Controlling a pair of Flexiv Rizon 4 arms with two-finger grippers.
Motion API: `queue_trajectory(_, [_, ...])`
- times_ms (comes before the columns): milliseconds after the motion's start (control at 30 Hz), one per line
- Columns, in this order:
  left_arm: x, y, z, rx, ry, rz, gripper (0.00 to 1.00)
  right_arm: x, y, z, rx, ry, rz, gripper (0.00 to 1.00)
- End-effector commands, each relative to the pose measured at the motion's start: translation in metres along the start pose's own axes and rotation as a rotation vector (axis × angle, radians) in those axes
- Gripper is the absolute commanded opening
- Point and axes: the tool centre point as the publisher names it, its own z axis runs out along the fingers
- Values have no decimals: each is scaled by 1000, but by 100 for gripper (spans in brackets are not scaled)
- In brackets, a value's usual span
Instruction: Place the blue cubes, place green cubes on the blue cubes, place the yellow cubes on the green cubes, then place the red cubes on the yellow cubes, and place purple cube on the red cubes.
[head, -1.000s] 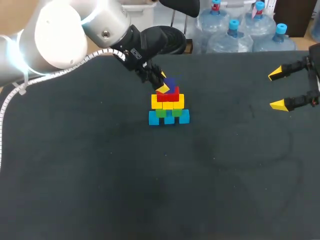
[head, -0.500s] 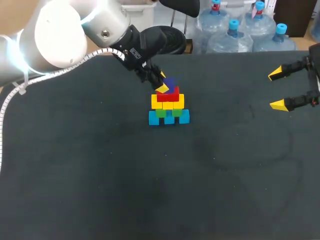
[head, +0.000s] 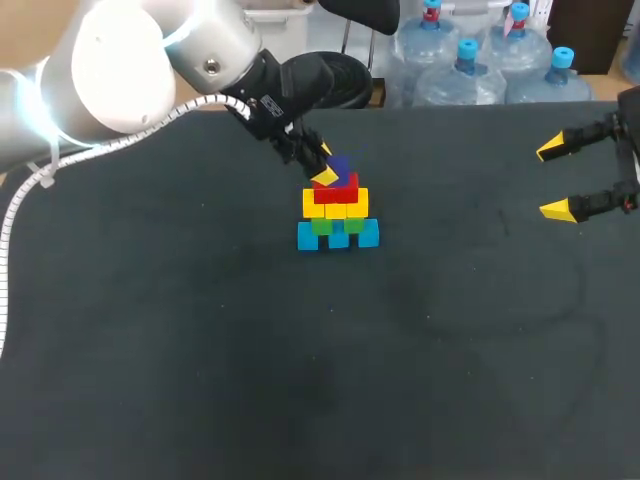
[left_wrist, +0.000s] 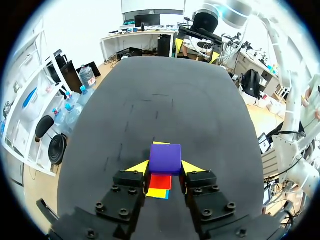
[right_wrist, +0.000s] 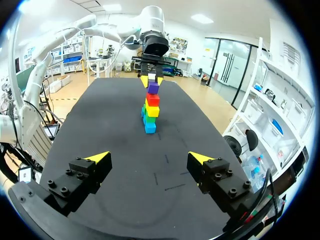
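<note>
left gripper clamped on the small purple cube, right on top of the red cubes. centre it, open gently, lift straight up, or the stack tips.

Black matte table. Directly on it: three blue cubes in a slightly gapped row, mid-table, toward the far edge.

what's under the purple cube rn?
Red cubes sit directly beneath the purple cube, over yellow cubes, green cubes, then blue cubes. The left gripper is shut on it. In the left wrist view it covers all but some red and yellow.
</note>
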Motion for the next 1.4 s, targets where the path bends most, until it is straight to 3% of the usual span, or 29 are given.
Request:
queue_trajectory(33, [-1, 3, 0, 8, 3, 3, 0, 0, 0, 1, 0, -1, -1, 100])
queue_trajectory(467, [-1, 4, 1, 14, 3, 1, 0, 0, 0, 1, 0, -1, -1, 100])
queue_trajectory(667, [-1, 4, 1, 17, 3, -1, 17, 0, 0, 1, 0, -1, -1, 100])
queue_trajectory(1067, [-1, 6, 2, 21, 3, -3, 21, 0, 0, 1, 0, -1, -1, 100])
queue_trajectory(1400, [-1, 5, 3, 25, 1, -6, 35, 0, 0, 1, 0, -1, -1, 100])
